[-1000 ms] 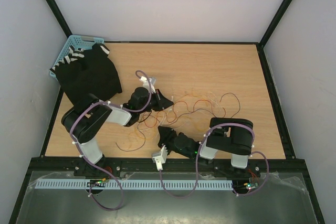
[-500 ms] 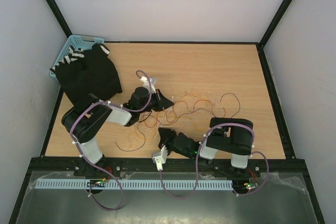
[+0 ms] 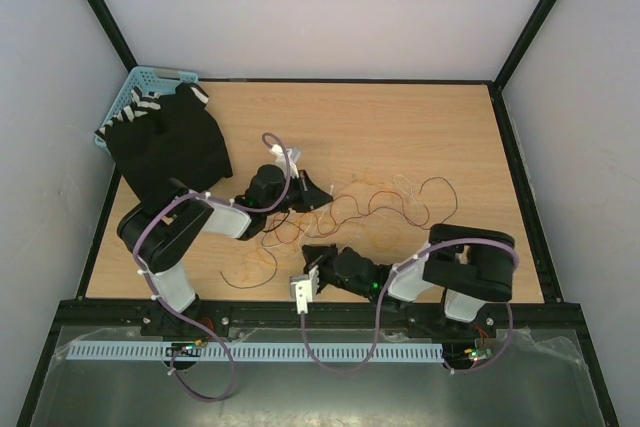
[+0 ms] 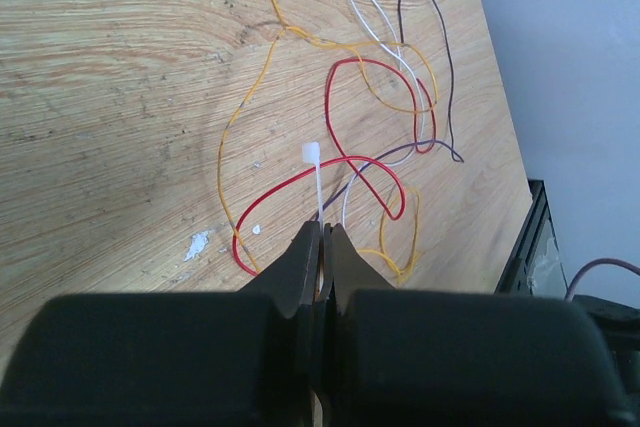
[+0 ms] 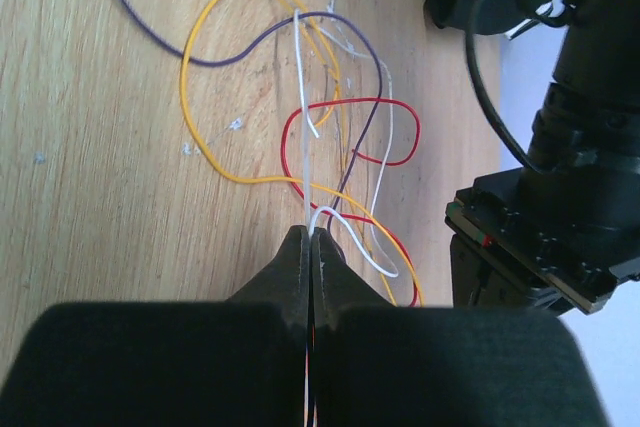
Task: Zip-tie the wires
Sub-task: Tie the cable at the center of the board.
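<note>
A zip tie [image 4: 316, 187] is pinched by the left gripper [image 4: 322, 233], a white strand [image 5: 300, 117] by the right gripper [image 5: 310, 237]; the wires [image 4: 350, 60] probably must be gathered next.

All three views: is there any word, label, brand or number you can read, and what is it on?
None can be read. The wires, zip tie, blue basket and table show no text; the small board at the right arm's base is too small to read.
</note>
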Controlling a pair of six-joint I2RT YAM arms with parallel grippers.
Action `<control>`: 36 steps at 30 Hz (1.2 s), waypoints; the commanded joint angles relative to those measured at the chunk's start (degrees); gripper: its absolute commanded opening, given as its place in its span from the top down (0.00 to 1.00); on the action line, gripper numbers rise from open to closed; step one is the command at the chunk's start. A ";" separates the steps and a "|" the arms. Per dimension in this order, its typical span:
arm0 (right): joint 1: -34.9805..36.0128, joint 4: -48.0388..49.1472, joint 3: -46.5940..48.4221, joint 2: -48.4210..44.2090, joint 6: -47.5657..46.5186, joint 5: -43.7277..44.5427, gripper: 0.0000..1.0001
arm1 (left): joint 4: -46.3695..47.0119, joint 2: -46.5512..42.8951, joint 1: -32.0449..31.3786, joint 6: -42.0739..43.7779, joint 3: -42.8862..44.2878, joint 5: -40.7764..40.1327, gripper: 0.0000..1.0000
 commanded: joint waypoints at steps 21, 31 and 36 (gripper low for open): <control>-16.45 -8.64 -7.12 -21.31 52.67 -20.72 1.00 | 15.24 -0.73 0.38 10.26 -4.60 8.52 1.00; -22.86 -6.60 -9.43 -21.21 62.06 -27.06 1.00 | 23.39 -1.77 0.30 18.55 -8.01 12.47 1.00; -25.02 -6.72 -9.13 -22.07 63.47 -28.99 1.00 | 24.15 -2.41 0.36 21.30 -9.64 12.51 1.00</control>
